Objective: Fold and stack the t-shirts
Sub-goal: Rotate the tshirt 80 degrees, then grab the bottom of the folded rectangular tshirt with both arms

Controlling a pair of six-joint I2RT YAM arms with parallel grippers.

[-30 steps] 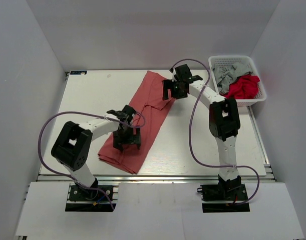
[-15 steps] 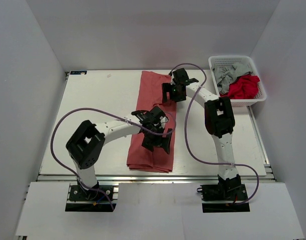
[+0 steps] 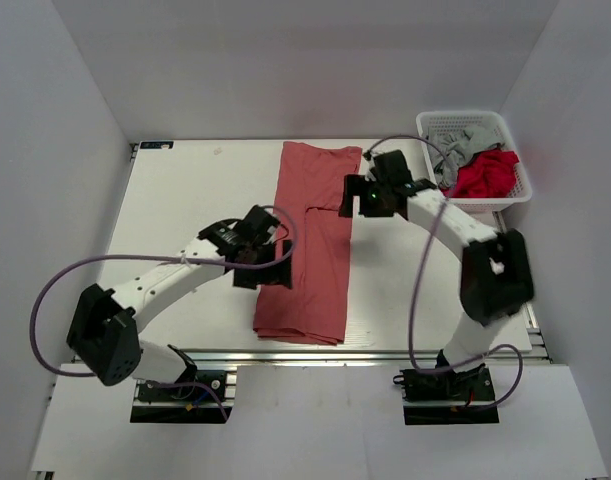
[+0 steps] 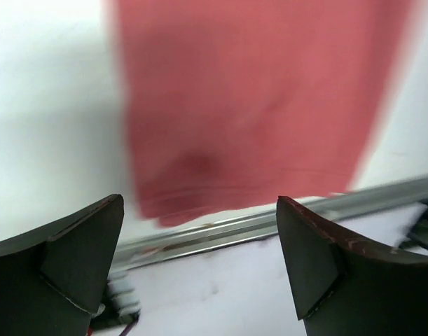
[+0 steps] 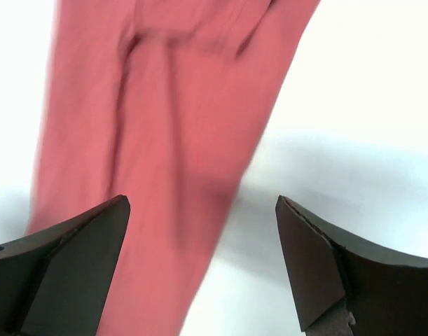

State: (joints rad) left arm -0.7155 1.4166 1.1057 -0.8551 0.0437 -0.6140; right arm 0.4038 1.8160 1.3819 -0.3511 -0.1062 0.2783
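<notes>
**Top external view.** The left gripper (image 3: 267,262) stands with its jaws apart and holds nothing. The salmon-red t-shirt (image 3: 315,250) lies flat on the table (image 3: 185,200) as a long folded strip, and its left edge is directly under this gripper. The right gripper (image 3: 353,196) is also spread wide and empty, and sits at the strip's right edge, towards the far end. To the right of the right gripper stands the white mesh basket (image 3: 463,116), which holds the grey t-shirt (image 3: 463,145) and the brighter red t-shirt (image 3: 487,176).

**Left wrist view.** The picture is blurred. Both fingers (image 4: 77,262) stand well apart with nothing between them. The salmon-red t-shirt's hem lies ahead of them, near the table's metal edge rail (image 4: 284,220).

**Right wrist view.** The picture is blurred. The fingers (image 5: 315,262) are spread and empty. The salmon-red t-shirt lies ahead and to the left, with bare table to the right.
</notes>
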